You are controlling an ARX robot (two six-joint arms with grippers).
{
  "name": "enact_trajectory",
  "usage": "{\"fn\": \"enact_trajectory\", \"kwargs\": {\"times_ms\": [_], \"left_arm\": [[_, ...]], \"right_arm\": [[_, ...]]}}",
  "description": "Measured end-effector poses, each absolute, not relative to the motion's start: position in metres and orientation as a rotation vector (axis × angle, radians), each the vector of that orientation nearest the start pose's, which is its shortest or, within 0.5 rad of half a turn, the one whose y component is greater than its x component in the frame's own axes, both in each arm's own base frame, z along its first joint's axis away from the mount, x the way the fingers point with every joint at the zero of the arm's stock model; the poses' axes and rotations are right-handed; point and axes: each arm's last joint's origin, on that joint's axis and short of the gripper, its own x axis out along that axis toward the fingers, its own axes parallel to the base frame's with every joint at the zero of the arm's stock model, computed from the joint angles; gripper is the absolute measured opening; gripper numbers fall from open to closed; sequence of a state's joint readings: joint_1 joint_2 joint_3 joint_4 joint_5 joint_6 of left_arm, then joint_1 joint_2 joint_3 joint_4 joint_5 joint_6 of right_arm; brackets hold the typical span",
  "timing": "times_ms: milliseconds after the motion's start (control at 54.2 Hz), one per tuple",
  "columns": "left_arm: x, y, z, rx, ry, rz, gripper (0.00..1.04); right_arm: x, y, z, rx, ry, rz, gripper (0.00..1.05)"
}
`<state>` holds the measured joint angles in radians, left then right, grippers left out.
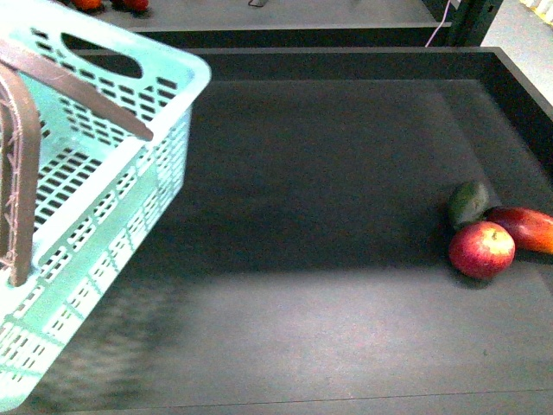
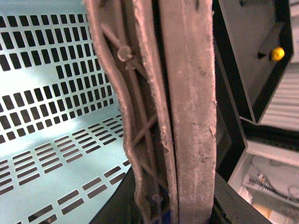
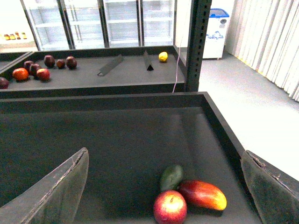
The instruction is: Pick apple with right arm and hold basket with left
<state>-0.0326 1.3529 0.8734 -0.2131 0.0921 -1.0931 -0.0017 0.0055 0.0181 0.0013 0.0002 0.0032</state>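
Basket (image 1: 104, 173) looms near left, light teal and tilted, and the left gripper (image 2: 173, 207) is clamped on its brown ribbed handle (image 2: 187, 93), dark fingers snug on both sides. Over on the right, the right gripper (image 3: 164, 154) hovers above the dark tray (image 1: 302, 173), fingers spread wide, holding nothing. Red apple (image 3: 170, 208) sits by the tray's right wall, untouched, pressed against a red-orange mango (image 3: 203, 194) with a dark green fruit (image 3: 172, 177) just behind.

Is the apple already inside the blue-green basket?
No, the apple lies on the dark shelf beside a green fruit, well apart from the basket.
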Motion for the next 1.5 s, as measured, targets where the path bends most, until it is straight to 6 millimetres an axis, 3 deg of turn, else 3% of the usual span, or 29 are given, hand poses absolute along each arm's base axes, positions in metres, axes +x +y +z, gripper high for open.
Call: {"fn": "enact_trajectory", "kwargs": {"times_ms": [425,683,886,1496], "left_arm": [[0.272,-0.126,0.29,-0.916,0.767,-0.099,0.19],[0.25,-0.175,0.304,-0.831,0.809,-0.271,0.19],[0.244,-0.19,0.306,-0.803,0.819,-0.354,0.19],[0.245,-0.189,0.306,-0.77,0.806,-0.365,0.19]], "right_arm": [[0.097,0.0,0.169,0.003,-0.014,-0.002,0.96],[0.097,0.0,0.169,0.003,-0.014,-0.002,0.96],[0.097,0.0,0.169,0.003,-0.014,-0.002,0.96],[0.097,0.0,0.169,0.003,-0.014,-0.002,0.96]]}}
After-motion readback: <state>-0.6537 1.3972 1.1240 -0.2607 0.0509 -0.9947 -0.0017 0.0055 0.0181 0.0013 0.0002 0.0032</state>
